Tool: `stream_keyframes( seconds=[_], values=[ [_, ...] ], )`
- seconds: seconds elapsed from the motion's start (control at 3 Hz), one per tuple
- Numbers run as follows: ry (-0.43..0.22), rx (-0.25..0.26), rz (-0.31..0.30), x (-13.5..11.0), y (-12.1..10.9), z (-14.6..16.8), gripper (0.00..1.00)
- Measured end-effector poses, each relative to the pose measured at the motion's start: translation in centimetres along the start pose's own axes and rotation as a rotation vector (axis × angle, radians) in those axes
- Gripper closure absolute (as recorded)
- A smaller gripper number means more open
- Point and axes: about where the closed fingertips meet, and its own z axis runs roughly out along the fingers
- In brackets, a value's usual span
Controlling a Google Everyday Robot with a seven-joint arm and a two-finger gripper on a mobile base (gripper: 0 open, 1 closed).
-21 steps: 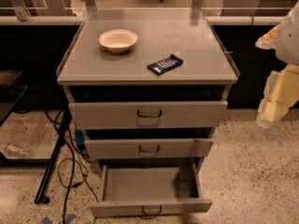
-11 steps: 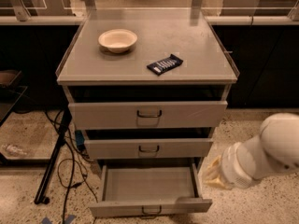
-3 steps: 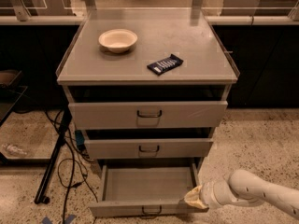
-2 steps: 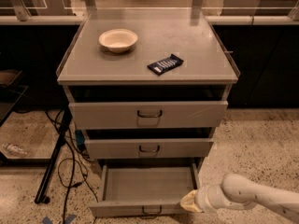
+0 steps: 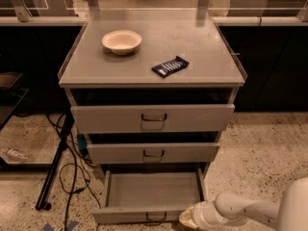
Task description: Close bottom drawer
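The bottom drawer (image 5: 144,214) is grey metal, pulled far out of the cabinet, and its inside is empty. Its narrow front panel has a small dark wire handle (image 5: 155,219) at the bottom edge of the view. My gripper (image 5: 188,217) is at the drawer front's right end, low near the floor, with the white arm reaching in from the lower right. The gripper's tip is right at the front panel's right corner; whether it touches I cannot tell.
The middle drawer (image 5: 153,153) and top drawer (image 5: 153,118) each stand slightly out. On the cabinet top (image 5: 207,57) sit a cream bowl (image 5: 121,41) and a dark snack packet (image 5: 170,66). Cables and a black stand leg (image 5: 53,172) lie on the floor at left.
My arm came down from the right side of the view to the floor level, then slid left to the right corner of the bottom drawer's front. The drawer has not visibly moved.
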Motion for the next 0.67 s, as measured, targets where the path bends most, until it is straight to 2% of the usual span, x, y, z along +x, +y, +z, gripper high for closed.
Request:
stream_keyframes(
  seconds=[0.33,0.67],
  values=[
    [0.007,0.005,0.017,1.66,-0.16,2.26,1.0],
    [0.006,0.003,0.019,1.73,-0.07,2.41,0.74]
  ],
)
